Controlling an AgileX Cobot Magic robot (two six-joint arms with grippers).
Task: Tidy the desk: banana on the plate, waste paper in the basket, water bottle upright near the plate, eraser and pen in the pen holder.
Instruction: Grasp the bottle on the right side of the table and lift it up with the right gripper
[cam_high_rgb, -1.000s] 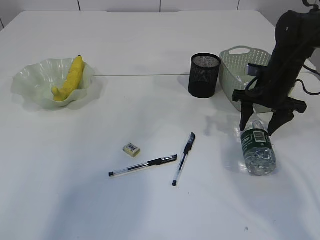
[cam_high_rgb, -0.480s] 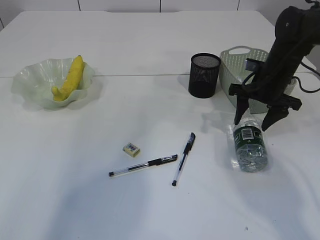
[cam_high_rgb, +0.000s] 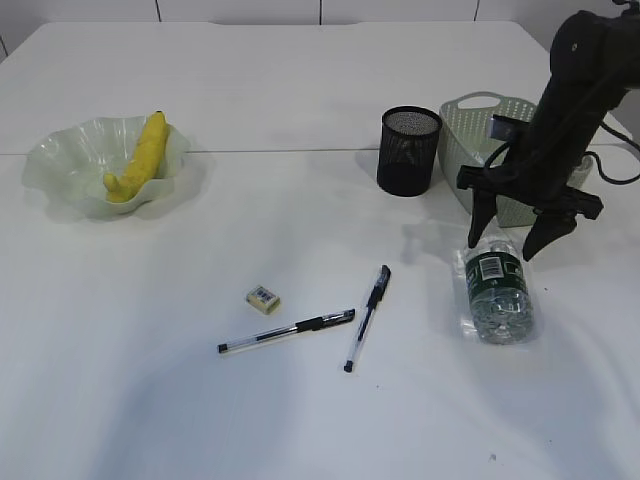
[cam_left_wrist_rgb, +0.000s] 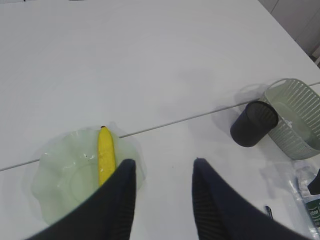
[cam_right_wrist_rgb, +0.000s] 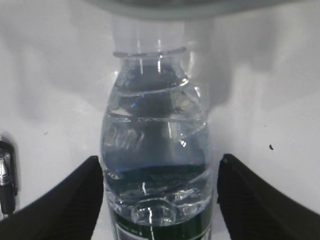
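Observation:
The water bottle (cam_high_rgb: 494, 295) lies on its side in front of the basket (cam_high_rgb: 470, 125), cap end toward it. My right gripper (cam_high_rgb: 505, 245) is open and straddles the bottle's (cam_right_wrist_rgb: 155, 150) shoulder, a finger on each side, without squeezing it. The banana (cam_high_rgb: 140, 158) lies on the pale green plate (cam_high_rgb: 60, 165) at the far left. An eraser (cam_high_rgb: 262, 299) and two pens (cam_high_rgb: 290, 331) (cam_high_rgb: 368, 316) lie mid-table. The black mesh pen holder (cam_high_rgb: 408, 150) stands left of the basket. My left gripper (cam_left_wrist_rgb: 162, 167) hangs open and empty high up, on the near side of the plate (cam_left_wrist_rgb: 60, 185). Waste paper is out of view.
The basket's wall (cam_right_wrist_rgb: 175, 5) is just beyond the bottle's cap. One pen's end (cam_right_wrist_rgb: 6, 180) shows to the left of my right gripper. The pen holder (cam_left_wrist_rgb: 252, 131) and basket (cam_left_wrist_rgb: 295, 120) stand close together.
My right gripper has shifted a little left and toward the basket. The bottle has slid left with it and now lies straighter.

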